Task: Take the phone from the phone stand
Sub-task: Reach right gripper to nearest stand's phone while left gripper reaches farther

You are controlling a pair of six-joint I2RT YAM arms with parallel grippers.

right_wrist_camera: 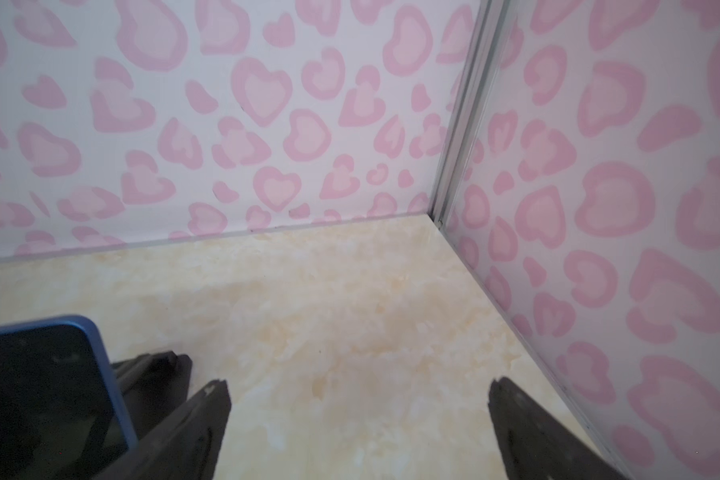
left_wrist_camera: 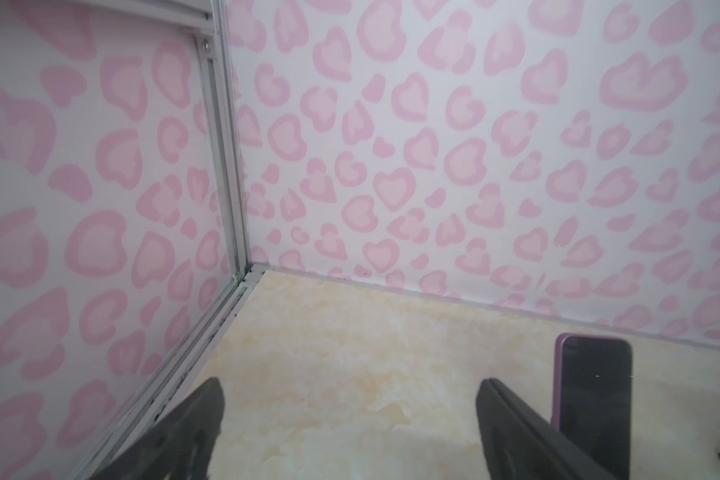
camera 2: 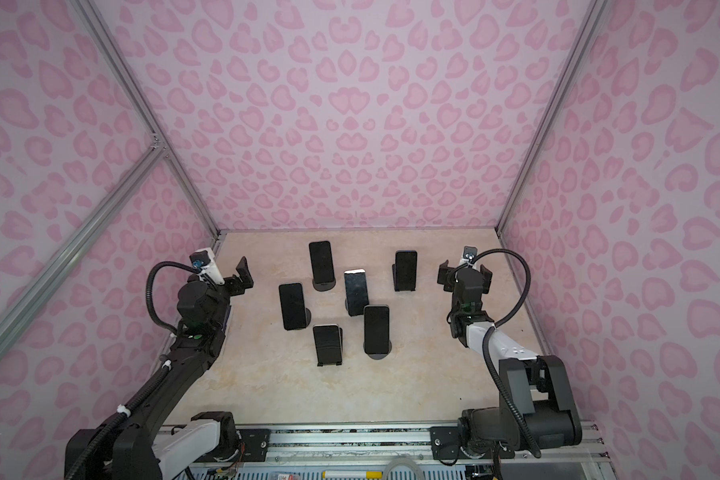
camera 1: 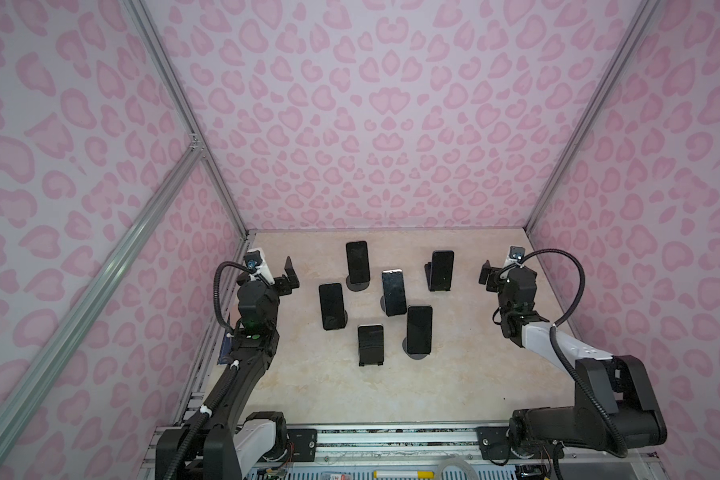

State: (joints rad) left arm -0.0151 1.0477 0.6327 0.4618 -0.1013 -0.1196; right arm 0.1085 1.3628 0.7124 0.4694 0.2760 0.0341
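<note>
Several dark-screened phones lean upright on black stands in the middle of the beige table [camera 1: 474, 374] in both top views, among them a back-left phone [camera 1: 357, 262] and a back-right phone [camera 1: 442, 270]. My left gripper [camera 1: 287, 277] hovers open to the left of the group; its wrist view shows empty fingers [left_wrist_camera: 208, 415] and a purple-cased phone [left_wrist_camera: 593, 399] beside one of them. My right gripper [camera 2: 465, 274] hovers open to the right of the group. A blue-cased phone [right_wrist_camera: 46, 395] on a black stand [right_wrist_camera: 154, 378] sits beside its empty fingers [right_wrist_camera: 516, 415].
Pink heart-patterned walls [camera 1: 371, 124] with aluminium corner posts [left_wrist_camera: 229, 166] close the table on three sides. Both arm bases sit on a metal rail [camera 1: 391, 440] along the front edge. Bare tabletop lies between the phones and the rail.
</note>
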